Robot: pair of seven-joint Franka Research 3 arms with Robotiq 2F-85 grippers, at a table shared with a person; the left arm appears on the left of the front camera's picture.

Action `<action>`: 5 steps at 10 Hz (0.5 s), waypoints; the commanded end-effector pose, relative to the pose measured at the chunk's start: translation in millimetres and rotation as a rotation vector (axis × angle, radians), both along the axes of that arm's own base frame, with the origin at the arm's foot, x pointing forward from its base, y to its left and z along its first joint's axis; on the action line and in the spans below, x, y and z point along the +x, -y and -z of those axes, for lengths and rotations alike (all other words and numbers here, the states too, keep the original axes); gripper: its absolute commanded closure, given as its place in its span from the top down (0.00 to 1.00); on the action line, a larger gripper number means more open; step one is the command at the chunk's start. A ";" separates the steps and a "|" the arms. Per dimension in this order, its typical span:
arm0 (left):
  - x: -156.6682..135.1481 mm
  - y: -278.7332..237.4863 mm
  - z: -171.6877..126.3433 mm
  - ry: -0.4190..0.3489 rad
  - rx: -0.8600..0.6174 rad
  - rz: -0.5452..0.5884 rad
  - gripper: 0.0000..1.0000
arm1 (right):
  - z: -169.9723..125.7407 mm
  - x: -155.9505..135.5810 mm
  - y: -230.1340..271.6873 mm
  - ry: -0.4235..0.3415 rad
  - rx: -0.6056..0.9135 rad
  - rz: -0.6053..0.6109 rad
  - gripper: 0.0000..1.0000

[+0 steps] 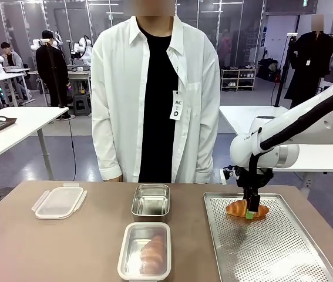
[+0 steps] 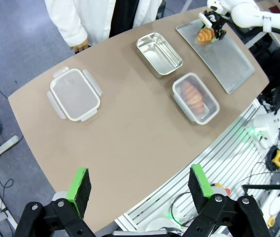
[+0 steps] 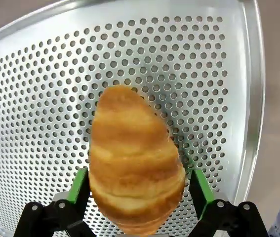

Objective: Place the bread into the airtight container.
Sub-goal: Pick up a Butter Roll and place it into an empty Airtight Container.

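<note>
The open right hand [image 1: 251, 212] straddles the croissant [image 3: 132, 158] on the perforated tray [image 3: 41, 98], which, light, soft and flaky, likely wants a gentle pinch across its thick middle, while the left hand [image 2: 140, 190] hangs open

A robotics lab in a large open hall; a white robot arm [image 1: 307, 120] ending in the right gripper [image 1: 251, 214] reaches over a brown table [image 1: 49, 247], which sits on a ribbed metal frame [image 2: 228, 143] with a yellow and red stop button [image 2: 278, 158] just beside it; beyond are white work tables [image 1: 19, 120] on a bare grey floor [image 1: 78, 158], glass partitions [image 1: 236, 29] and a low shelf rack [image 1: 238, 79]; the person [image 1: 154, 100] across the table wears a clipped-on badge [image 1: 177, 106].
</note>
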State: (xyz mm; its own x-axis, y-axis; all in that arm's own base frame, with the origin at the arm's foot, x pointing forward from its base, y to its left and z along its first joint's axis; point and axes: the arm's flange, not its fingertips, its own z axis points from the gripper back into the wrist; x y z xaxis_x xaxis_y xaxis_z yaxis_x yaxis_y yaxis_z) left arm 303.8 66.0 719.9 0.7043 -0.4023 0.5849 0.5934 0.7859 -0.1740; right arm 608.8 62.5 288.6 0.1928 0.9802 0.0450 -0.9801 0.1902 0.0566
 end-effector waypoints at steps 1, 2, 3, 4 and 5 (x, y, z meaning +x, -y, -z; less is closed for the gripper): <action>-1.0 -0.1 -0.5 0.003 0.001 0.017 1.00 | -3.6 8.5 -3.3 -0.018 -0.028 0.021 1.00; -1.0 -0.1 -0.5 0.003 0.001 0.017 1.00 | -3.3 8.1 -2.7 -0.013 -0.040 0.022 0.72; -1.0 -0.1 -0.5 0.003 0.001 0.017 1.00 | -3.3 7.7 -2.4 -0.010 -0.048 0.021 0.41; -1.0 -0.1 -0.5 0.003 0.001 0.017 1.00 | -3.9 7.6 -2.5 -0.007 -0.050 0.024 0.12; -1.0 -0.1 -0.5 0.003 0.001 0.017 1.00 | -6.0 6.9 -2.8 -0.006 -0.046 0.026 0.00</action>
